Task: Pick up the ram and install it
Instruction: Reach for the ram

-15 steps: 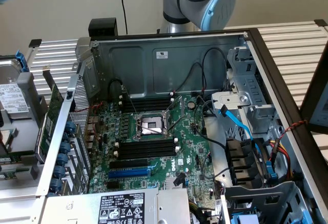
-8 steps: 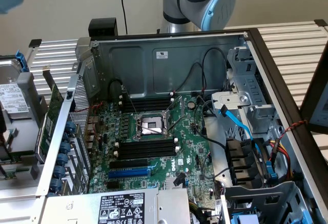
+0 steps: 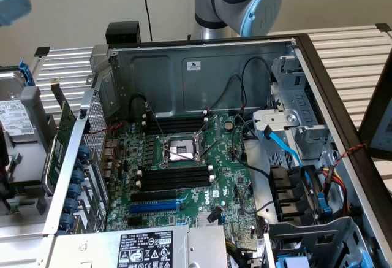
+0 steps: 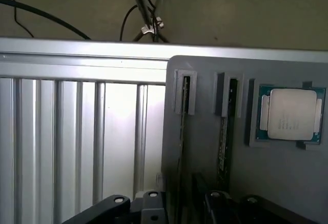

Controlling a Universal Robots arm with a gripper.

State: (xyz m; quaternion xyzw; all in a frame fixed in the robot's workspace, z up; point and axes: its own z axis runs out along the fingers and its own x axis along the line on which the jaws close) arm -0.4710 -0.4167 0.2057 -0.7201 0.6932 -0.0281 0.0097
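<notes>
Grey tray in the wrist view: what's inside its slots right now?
The grey tray holds two thin boards on edge in slots, likely ram sticks, and a processor chip in a square recess. The sticks' faces are hidden edge-on; the gripper covers their near ends.

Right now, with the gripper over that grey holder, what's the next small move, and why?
Probably close gently on the ram. The gripper stands open with the stick running between its two sides, on edge in the grey holder, so it looks lined up but not yet gripped.
</notes>
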